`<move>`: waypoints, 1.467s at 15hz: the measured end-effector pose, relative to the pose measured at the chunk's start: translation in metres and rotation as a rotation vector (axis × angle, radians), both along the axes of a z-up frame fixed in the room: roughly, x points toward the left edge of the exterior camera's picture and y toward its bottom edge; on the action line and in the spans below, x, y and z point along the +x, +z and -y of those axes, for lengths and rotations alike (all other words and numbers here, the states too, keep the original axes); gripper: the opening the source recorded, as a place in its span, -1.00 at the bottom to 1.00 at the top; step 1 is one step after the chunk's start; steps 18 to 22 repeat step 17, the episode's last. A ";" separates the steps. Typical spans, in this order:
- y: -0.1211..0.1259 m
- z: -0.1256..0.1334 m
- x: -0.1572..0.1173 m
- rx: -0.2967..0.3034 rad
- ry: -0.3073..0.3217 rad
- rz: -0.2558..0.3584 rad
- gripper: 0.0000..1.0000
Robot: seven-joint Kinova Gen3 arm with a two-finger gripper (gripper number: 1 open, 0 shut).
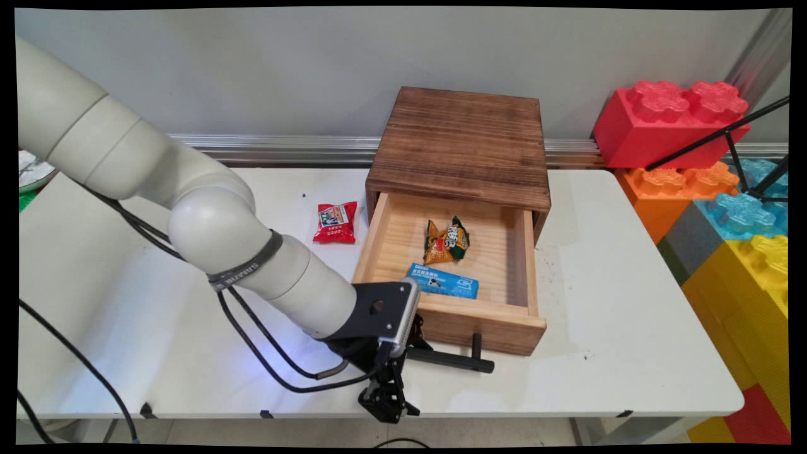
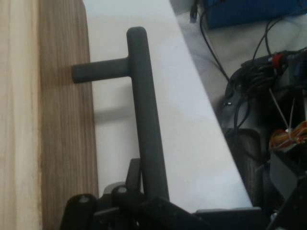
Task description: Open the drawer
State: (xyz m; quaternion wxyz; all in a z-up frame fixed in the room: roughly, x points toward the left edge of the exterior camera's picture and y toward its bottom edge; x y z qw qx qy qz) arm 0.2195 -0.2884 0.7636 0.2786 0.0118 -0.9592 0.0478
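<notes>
Pincer: black two-finger pincer (image 1: 413,343) at the desk's near edge, close to the handle.
Handle: matte black cylindrical bar handle (image 2: 146,120) on the drawer front; stiff, smooth, likely slippery; best held mid-bar.
Drawer: pale wooden drawer (image 1: 378,236), pulled open, holding a blue flat sachet (image 1: 443,281) and an orange-green crinkled snack packet (image 1: 446,241).
Cabinet: dark-stained wooden box (image 1: 460,145), grainy.
Beside: red snack packet (image 1: 335,222) on the white desk (image 1: 618,315).
</notes>
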 end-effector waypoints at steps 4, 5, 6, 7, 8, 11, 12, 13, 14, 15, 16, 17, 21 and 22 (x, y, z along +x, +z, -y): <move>0.000 -0.008 -0.002 0.006 -0.003 -0.011 1.00; 0.000 -0.009 -0.002 0.008 -0.003 -0.012 1.00; 0.000 -0.011 -0.002 0.010 -0.004 -0.014 1.00; 0.000 -0.013 -0.002 0.011 -0.004 -0.015 1.00; -0.001 -0.015 -0.002 0.014 -0.005 -0.016 1.00; -0.001 -0.021 -0.002 0.022 -0.009 -0.020 1.00; -0.002 -0.024 -0.001 0.024 -0.009 -0.021 1.00; -0.002 -0.025 -0.001 0.025 -0.010 -0.022 1.00; -0.002 -0.028 -0.001 0.027 -0.011 -0.023 1.00; -0.002 -0.029 -0.001 0.026 -0.012 -0.025 1.00; -0.001 -0.031 0.000 0.025 -0.013 -0.027 1.00; -0.001 -0.031 0.000 0.023 -0.012 -0.029 1.00; -0.001 -0.031 0.000 0.023 -0.012 -0.029 1.00; -0.001 -0.031 0.000 0.023 -0.012 -0.029 1.00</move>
